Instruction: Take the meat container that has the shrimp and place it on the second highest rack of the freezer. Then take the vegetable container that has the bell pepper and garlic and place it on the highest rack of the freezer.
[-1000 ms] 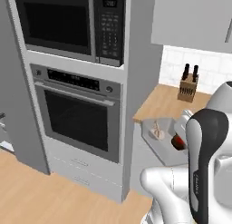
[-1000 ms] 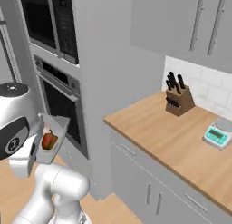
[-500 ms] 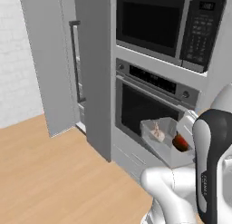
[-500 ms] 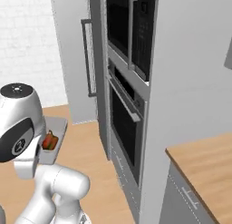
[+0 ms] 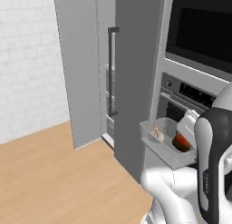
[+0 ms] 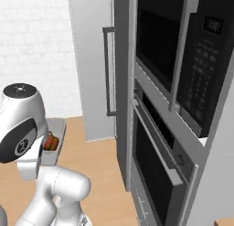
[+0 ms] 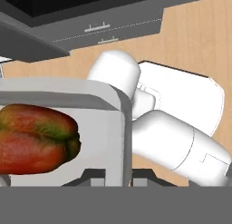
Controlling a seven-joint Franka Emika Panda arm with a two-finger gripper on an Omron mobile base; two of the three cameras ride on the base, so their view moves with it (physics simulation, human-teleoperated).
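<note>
Gripper [image 7: 118, 178] jaws clamped on wall of vegetable container [image 5: 159, 139] holding bell pepper [image 7: 36, 139], garlic [image 5: 157, 133]. Freezer door [image 5: 84, 69] ajar ahead; oven [image 6: 157, 165] just beside.

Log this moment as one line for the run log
stage: carrying | end effector: shut on container | container: holds bell pepper and garlic | freezer door: open | racks: hidden
</note>
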